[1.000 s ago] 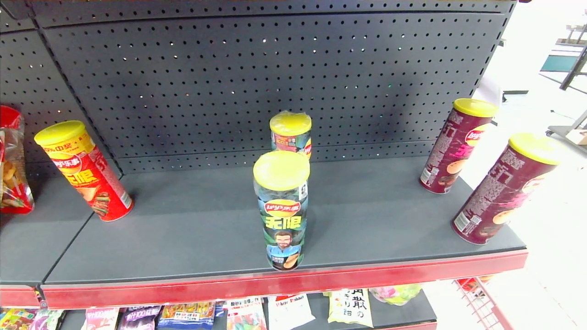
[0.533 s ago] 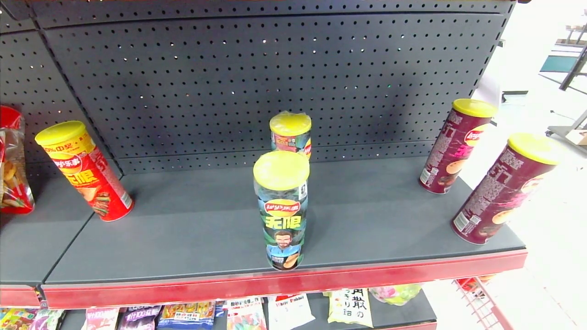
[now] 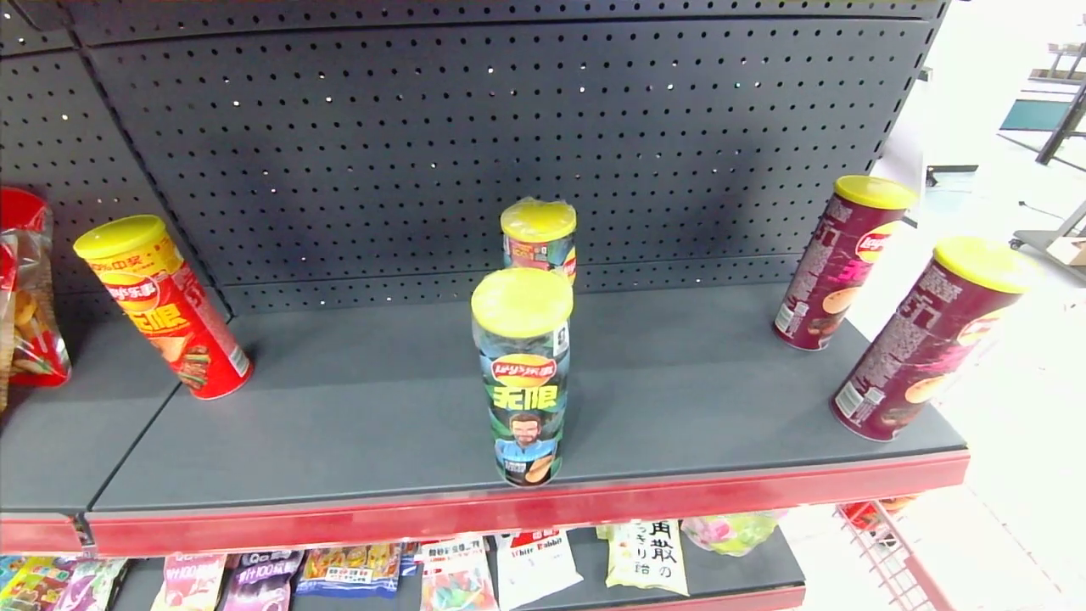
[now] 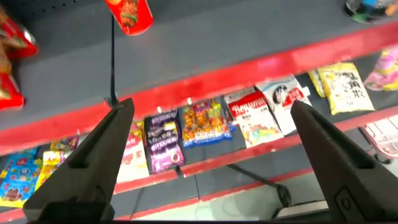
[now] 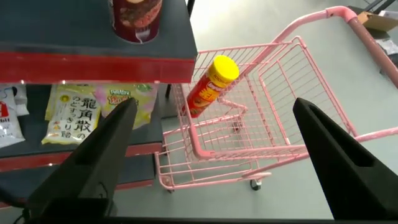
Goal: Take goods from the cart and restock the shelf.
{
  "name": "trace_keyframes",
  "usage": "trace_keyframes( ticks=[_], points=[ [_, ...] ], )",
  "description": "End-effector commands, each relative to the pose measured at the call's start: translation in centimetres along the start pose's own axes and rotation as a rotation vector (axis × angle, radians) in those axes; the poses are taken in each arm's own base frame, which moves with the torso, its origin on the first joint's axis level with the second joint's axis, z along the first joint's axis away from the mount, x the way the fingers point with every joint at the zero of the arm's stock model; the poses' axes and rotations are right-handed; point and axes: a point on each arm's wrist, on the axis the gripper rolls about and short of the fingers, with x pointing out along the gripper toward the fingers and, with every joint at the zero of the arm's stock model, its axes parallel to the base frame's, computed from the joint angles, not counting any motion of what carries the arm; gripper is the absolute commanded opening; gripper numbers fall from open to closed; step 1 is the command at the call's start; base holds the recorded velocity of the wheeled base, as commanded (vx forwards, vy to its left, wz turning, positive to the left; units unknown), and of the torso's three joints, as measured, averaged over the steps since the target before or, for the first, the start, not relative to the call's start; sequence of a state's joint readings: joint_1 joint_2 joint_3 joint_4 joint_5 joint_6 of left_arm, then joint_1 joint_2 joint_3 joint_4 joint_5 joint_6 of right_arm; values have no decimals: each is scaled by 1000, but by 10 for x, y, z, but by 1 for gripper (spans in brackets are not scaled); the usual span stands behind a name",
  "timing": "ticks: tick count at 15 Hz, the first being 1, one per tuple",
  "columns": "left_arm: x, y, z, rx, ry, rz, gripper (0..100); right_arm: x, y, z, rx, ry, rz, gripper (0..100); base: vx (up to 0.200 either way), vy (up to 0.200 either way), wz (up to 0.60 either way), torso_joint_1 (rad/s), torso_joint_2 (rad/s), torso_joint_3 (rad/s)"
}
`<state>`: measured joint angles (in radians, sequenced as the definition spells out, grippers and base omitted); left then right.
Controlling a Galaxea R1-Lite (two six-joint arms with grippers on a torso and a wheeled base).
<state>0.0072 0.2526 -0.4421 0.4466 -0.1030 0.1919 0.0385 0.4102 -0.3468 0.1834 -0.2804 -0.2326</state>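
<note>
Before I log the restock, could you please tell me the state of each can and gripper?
red can on shelf: upright, lid on
front green can: upright, lid on
back green can: upright, lid on
back maroon can: upright, lid on
front maroon can: upright, lid on
red can in cart: leaning tilted, lid on
left gripper: open, empty
right gripper: open, empty

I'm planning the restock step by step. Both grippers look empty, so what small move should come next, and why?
Probably lower the right gripper toward the red can leaning in the cart. That gripper is open and empty and the can sits in line ahead of it. The left gripper is open and empty too, and the shelf has bare space.
</note>
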Motion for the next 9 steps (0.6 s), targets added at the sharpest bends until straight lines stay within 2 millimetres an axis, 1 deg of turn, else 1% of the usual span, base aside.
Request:
trace_keyframes(
  ticks=[1, 7, 9],
  points=[
    [1, 0, 0, 0, 4, -6, 100, -6, -1, -3, 6, -27, -7, 100, -200, 0, 0, -2, -2, 2],
    [1, 0, -4, 1, 3, -4, 100, -7, -1, -3, 6, -33, -7, 100, 0, 0, 0, 0, 0, 0],
    [0, -1, -7, 2, 0, -4, 100, -7, -1, -3, 6, -34, -5, 100, 0, -200, 0, 2, 5, -2]
  ],
)
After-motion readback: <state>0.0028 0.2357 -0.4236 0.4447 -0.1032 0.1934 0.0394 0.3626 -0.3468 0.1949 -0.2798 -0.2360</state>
